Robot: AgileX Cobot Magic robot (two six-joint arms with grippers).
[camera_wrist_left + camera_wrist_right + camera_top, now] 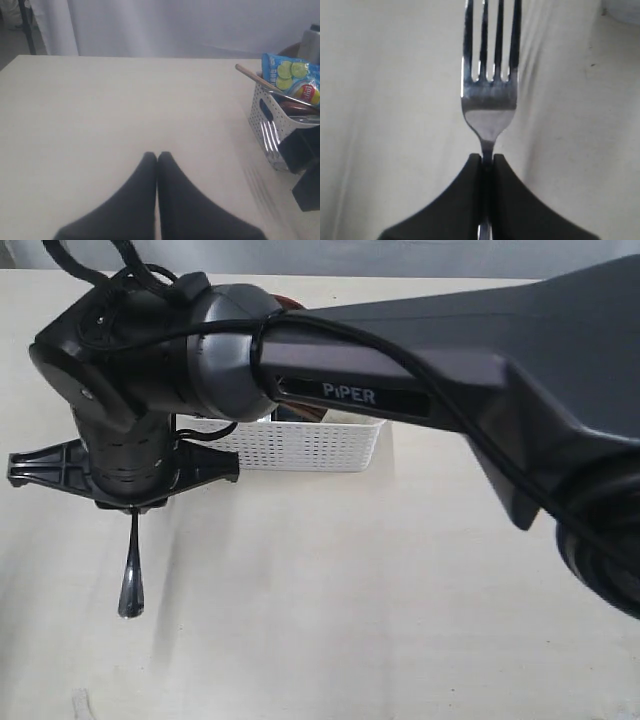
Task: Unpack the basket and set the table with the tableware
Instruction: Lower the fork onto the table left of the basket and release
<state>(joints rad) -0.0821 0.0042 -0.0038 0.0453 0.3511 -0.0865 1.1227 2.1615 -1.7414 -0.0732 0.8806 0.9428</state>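
Note:
My right gripper [487, 157] is shut on the neck of the steel fork [490, 90], with the tines pointing away over the pale table [395, 100]. In the exterior view the right arm reaches across to the left side. The fork's handle [130, 580] sticks out below the gripper body [130, 475], and the jaws themselves are hidden there. Behind the arm stands the white basket [310, 447]. My left gripper [157, 156] is shut and empty, raised over the bare table [100, 110], well short of the basket [270, 125].
A blue chip bag [292, 80] and a slanting wooden handle [250, 75] stick out of the basket. A steel cup [311, 42] rises behind it. The right arm's dark link [480, 360] covers much of the exterior view. Pale curtain hangs beyond the table's far edge.

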